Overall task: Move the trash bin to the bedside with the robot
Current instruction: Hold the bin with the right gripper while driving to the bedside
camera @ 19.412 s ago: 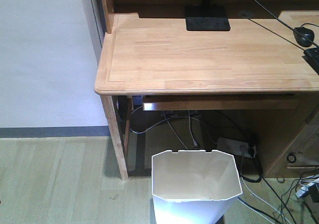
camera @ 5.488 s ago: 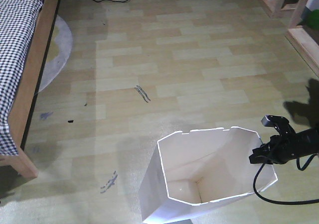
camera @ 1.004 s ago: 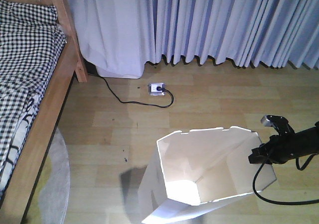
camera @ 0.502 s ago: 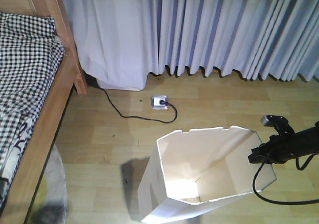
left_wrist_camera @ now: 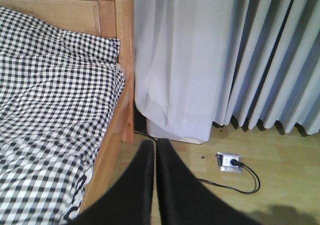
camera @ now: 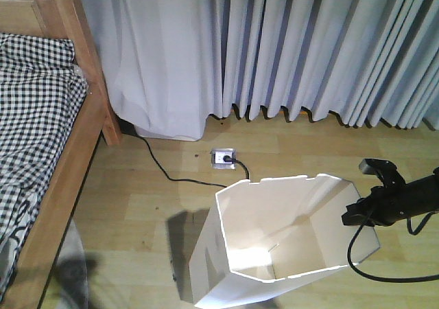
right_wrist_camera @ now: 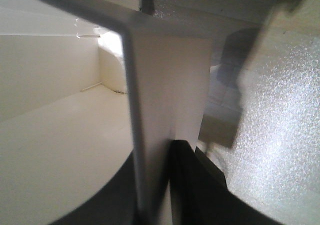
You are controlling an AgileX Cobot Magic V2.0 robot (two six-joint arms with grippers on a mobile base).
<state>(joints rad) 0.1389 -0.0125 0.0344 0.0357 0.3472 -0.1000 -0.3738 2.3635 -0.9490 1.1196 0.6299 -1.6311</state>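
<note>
The white faceted trash bin [camera: 295, 209] is held tilted above the wood floor at the lower middle of the front view, its cream inside showing. My right gripper [camera: 354, 215], at the end of a thin black arm with a trailing cable, is shut on the bin's right rim. In the right wrist view the bin wall [right_wrist_camera: 170, 85] runs between the jaws of that gripper [right_wrist_camera: 159, 157]. The bedside, a light wooden bed frame [camera: 77, 151] with checked bedding [camera: 31, 110], lies to the left. My left gripper [left_wrist_camera: 155, 144] is shut on nothing, pointing at the floor beside the bed post [left_wrist_camera: 125, 60].
Grey curtains [camera: 309, 48] hang across the back wall. A floor socket [camera: 223, 159] with a black cable [camera: 161, 168] lies just beyond the bin. A pale rug edge [camera: 77, 275] shows at the lower left by the bed frame.
The view has moved forward toward the curtains: the socket and bed post sit lower and closer. The bin and the right gripper keep the same place in the view.
</note>
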